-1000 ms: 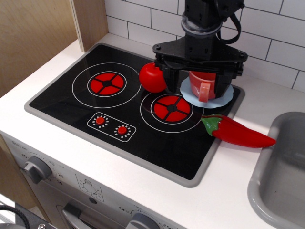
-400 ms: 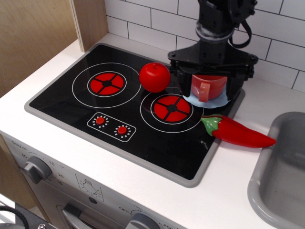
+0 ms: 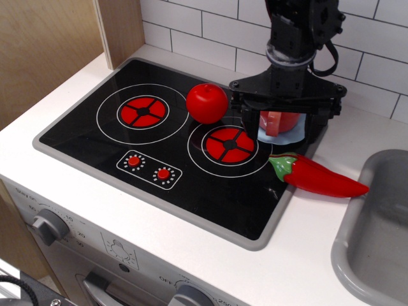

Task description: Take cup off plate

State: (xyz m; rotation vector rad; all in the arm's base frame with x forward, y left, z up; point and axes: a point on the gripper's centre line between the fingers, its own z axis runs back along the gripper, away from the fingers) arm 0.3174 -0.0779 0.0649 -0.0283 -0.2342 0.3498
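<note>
So we've got the cup (image 3: 278, 122) sitting on the plate (image 3: 294, 135) at the back right corner of the stovetop (image 3: 127, 146), and only slices of both show through the arm's hardware. The plate is a pale blue sliver under the cup (most of it is hidden). The gripper (image 3: 282, 127) is down over them, its two dark fingers (image 3: 249, 122) standing apart on either side of the cup; we can't tell whether they touch it.

Around it: the tomato (image 3: 206, 102) sits just left of the gripper, between the two burners, near the left finger. The chili pepper (image 3: 315, 176) lies just in front of the plate, half off the stovetop's edge onto the white counter. The sink (image 3: 376, 236) is off to the right.
</note>
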